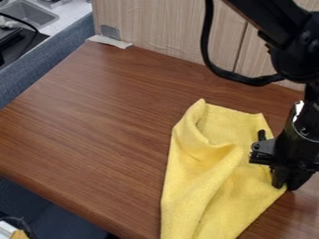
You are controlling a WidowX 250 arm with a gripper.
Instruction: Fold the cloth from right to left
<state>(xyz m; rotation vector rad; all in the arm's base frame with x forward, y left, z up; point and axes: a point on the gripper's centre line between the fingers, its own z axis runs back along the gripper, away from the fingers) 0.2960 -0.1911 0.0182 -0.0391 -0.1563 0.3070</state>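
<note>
The black gripper (287,183) points down at the right side of the view, low at the right edge of the cloth. A yellow cloth (215,182) lies rumpled on the brown table, from right of centre down to the bottom edge of the view. A raised fold runs through its middle, with a curled corner at its upper left. Its upper right part lies flatter. The gripper touches or overlaps the cloth's right corner and covers part of that edge; whether the cloth is held there is unclear.
The brown wooden table (93,126) extends left of the cloth. A light wood panel (156,32) stands along its back edge, with pale tape (110,41) at the corner. A grey sink (28,14) lies beyond, at the upper left.
</note>
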